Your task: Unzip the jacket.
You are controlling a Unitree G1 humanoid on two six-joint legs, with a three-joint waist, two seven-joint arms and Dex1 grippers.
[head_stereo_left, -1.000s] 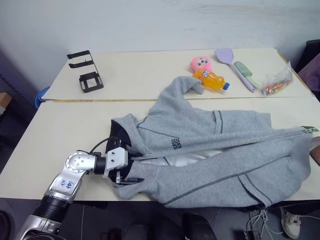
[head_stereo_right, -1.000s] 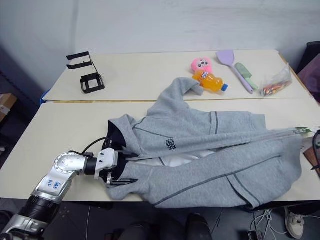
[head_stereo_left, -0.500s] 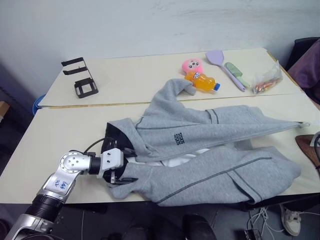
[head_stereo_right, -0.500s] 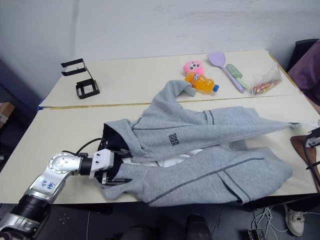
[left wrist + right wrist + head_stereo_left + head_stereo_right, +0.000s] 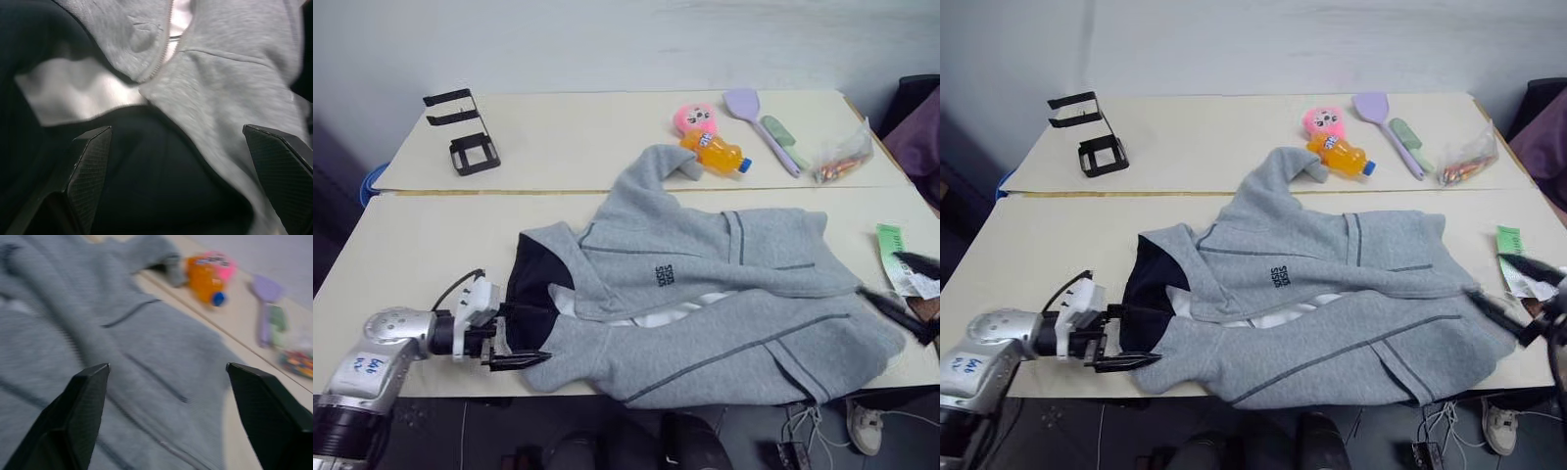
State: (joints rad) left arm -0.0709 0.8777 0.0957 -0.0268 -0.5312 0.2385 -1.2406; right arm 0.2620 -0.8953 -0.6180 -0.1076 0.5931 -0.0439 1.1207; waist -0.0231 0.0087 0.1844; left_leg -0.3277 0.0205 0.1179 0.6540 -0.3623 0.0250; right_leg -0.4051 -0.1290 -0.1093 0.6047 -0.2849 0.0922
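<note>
Jaws wide on both grippers (image 5: 514,348) (image 5: 1518,299) beside jacket (image 5: 705,294), bottle (image 5: 717,154) beyond.

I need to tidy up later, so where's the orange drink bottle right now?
In the left eye view the orange bottle lies on its side on the far table, right of centre, between the pink toy and the jacket sleeve.
</note>
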